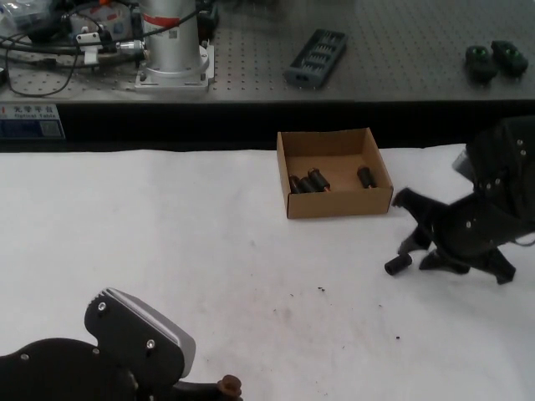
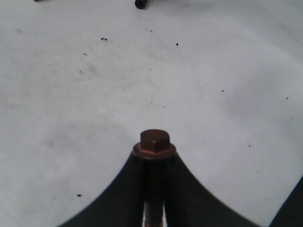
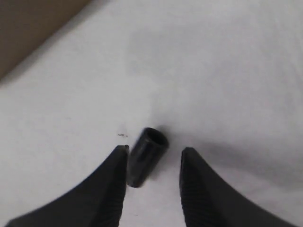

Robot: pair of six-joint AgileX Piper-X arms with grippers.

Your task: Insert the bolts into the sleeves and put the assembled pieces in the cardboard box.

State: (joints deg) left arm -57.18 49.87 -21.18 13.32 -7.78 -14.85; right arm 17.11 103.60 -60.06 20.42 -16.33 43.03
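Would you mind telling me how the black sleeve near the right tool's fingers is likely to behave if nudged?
The sleeve is a short cylinder lying on its side, so a nudge would probably roll it. It looks rigid and hollow, so likely light. The right tool is open near it; closing unevenly might skid it.

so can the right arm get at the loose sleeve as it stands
Probably yes: the right gripper is open and close to the sleeve, which lies on the cloth with nothing over it.
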